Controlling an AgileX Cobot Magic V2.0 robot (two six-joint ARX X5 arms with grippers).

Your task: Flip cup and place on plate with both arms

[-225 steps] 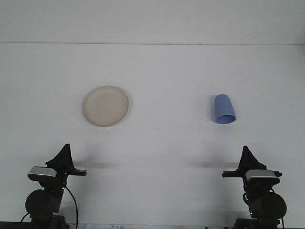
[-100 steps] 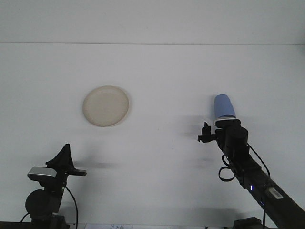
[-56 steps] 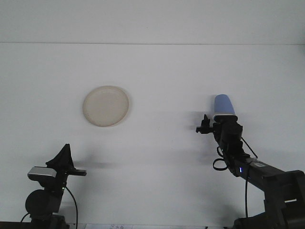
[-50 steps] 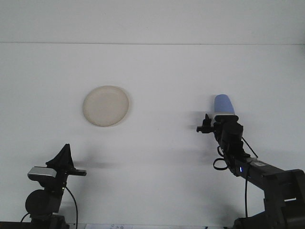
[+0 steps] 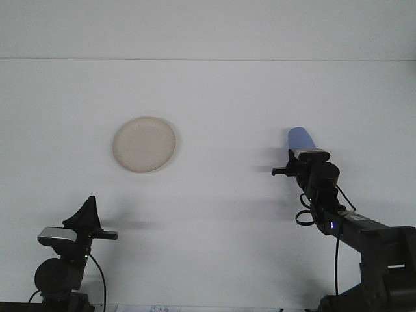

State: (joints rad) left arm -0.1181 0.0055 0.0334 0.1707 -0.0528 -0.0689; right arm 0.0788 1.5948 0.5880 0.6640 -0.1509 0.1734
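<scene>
right gripper [image 5: 304, 155] at blue cup [image 5: 299, 138], finger state could not be told | left gripper [image 5: 86, 214] parked, finger state unclear | plate [image 5: 144, 144] at cup's 9 o'clock, well apart

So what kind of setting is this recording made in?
Probably a lab test bench rather than a home: a bare white table, two robot arms, the left gripper parked, and only a plate and blue cup as props.

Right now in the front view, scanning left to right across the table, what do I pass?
Left end effector, parked at the near left → cream plate → right end effector at the blue cup; those two overlap, so they share the last place.
</scene>
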